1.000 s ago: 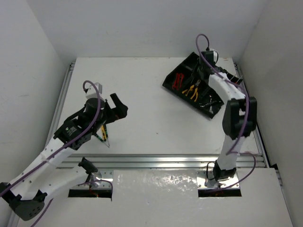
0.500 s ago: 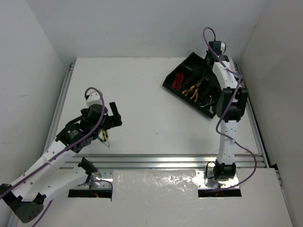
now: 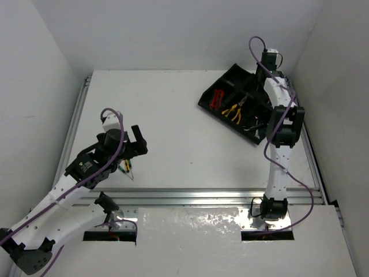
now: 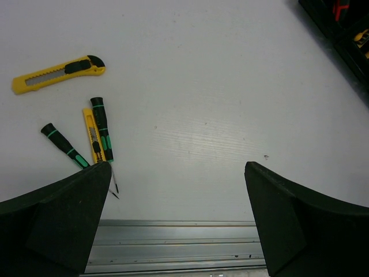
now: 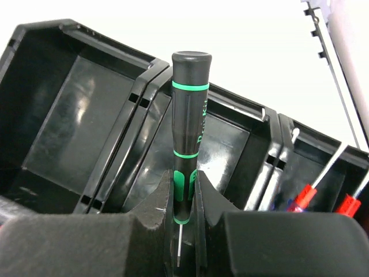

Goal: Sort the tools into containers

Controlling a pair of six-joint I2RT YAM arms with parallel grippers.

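We find the right gripper (image 5: 184, 199) pinching a black-and-green precision screwdriver (image 5: 189, 115) low on its handle, butt up and blade down; the tool stands before the middle compartment of the black tray (image 5: 63, 115), with red-handled screwdrivers (image 5: 304, 197) in the neighbouring compartment. The left gripper (image 4: 177, 173) hangs spread wide above the table (image 4: 202, 86); two black-and-green screwdrivers (image 4: 101, 130), a small yellow cutter (image 4: 92, 135) and a larger yellow utility knife (image 4: 57, 73) lie near one finger, none touched.
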